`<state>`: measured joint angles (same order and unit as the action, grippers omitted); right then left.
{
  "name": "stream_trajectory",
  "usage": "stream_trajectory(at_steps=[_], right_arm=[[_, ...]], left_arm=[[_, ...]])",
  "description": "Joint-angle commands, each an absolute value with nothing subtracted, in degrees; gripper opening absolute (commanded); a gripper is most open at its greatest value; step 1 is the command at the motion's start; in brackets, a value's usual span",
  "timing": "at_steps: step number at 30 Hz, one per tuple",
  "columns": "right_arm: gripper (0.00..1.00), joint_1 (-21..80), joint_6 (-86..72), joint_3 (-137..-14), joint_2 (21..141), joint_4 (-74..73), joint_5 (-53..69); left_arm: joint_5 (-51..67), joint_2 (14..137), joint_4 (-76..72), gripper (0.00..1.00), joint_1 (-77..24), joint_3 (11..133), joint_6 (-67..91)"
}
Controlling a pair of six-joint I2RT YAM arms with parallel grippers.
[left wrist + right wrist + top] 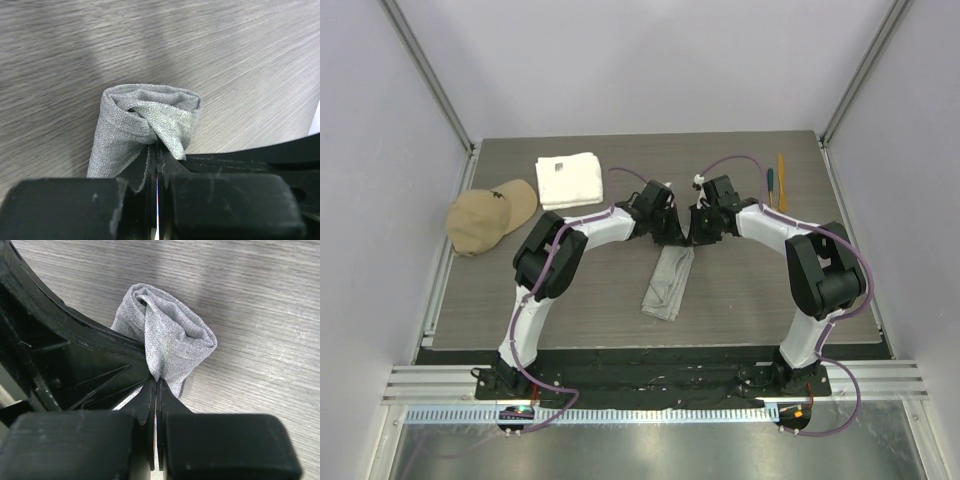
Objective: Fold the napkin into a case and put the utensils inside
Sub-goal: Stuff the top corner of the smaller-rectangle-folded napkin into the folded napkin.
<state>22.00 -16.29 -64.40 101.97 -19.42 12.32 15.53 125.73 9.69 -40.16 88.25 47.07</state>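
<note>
The grey napkin (668,285) lies mid-table as a narrow folded strip running from near to far. Both grippers meet at its far end. My left gripper (672,240) is shut on the left corner of that end; in the left wrist view the cloth (145,120) bunches up out of the closed tips (159,150). My right gripper (698,240) is shut on the right corner, and the cloth (170,335) rises from its pinched tips (157,382). Two utensils lie at the back right: a teal-handled one (769,185) and an orange stick (781,180).
A thick white folded towel (568,180) sits at the back left. A tan cap (490,215) rests by the table's left edge. Both arms arch inward over the middle of the table.
</note>
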Motion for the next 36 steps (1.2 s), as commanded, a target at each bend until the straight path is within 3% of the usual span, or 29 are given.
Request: stream_trajectory(at_steps=[1,17,23,27,30,33,34,36], right_arm=[[0.01,23.11,-19.77,-66.88,99.93,-21.18,16.34],[0.02,21.53,-20.74,-66.62,109.6,-18.28,15.03],[0.09,21.45,-19.95,-66.45,108.11,-18.72,14.85],[0.25,21.44,-20.04,-67.76,104.6,-20.56,14.59],[0.39,21.1,-21.35,-69.17,102.4,-22.5,14.32],[0.51,20.22,-24.16,-69.35,98.45,-23.73,13.54],[0.53,19.43,-24.69,-69.26,96.35,-24.17,13.36],[0.62,18.72,-26.44,-68.91,94.05,-25.39,11.09]], left_arm=[[11.78,125.68,4.83,0.0,-40.43,87.63,48.95],[13.88,118.92,7.55,0.01,-40.69,82.97,43.43],[14.76,111.72,10.8,0.05,-40.69,81.57,41.14],[14.77,106.53,14.06,0.16,-40.78,80.34,39.03],[11.71,101.88,16.42,0.31,-41.57,77.96,37.53],[7.14,98.97,18.71,0.35,-43.59,76.64,34.81],[3.38,98.62,20.37,0.5,-44.55,76.73,33.59],[-1.64,98.52,22.58,0.63,-47.7,78.04,32.61]])
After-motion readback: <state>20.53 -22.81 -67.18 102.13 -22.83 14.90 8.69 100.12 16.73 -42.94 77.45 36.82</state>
